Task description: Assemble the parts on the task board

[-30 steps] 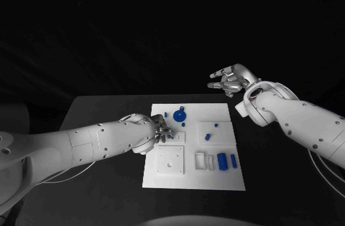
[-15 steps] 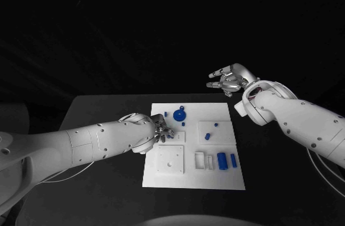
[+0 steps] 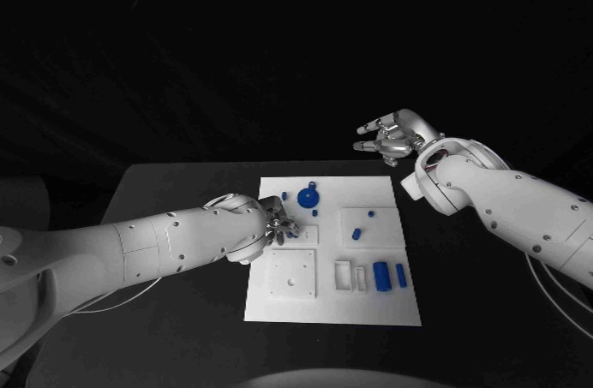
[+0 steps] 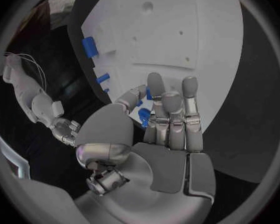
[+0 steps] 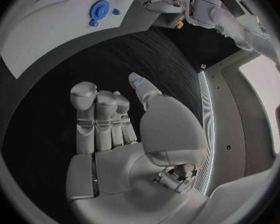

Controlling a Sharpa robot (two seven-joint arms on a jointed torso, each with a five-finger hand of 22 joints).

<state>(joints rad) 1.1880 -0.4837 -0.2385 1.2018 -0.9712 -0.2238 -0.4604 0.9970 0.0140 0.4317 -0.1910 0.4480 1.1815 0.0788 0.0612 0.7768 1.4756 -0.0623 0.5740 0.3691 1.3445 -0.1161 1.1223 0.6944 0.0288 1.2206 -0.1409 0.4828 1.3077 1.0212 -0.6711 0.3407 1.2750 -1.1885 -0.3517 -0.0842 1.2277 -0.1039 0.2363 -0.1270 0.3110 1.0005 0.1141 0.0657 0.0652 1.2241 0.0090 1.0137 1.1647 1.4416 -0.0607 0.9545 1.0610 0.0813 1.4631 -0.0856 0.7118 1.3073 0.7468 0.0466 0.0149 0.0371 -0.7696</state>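
White rectangular task board [image 3: 332,307] lies mid-table on the black table [image 3: 173,191]. Small blue plastic parts sit on it: round blue disc [image 3: 308,199] toward 12 o'clock, blue blocks [image 3: 382,275] toward 4 o'clock, small blue peg [image 3: 356,233] between. Left hand [image 3: 274,226] sits low over the board's 9 o'clock edge, fingers together, pinching a small blue piece [image 4: 144,115] (thumb against fingertips). Right hand [image 3: 393,136] hovers past the board's 1 o'clock corner, well apart from it, fingers apart, holding nothing.
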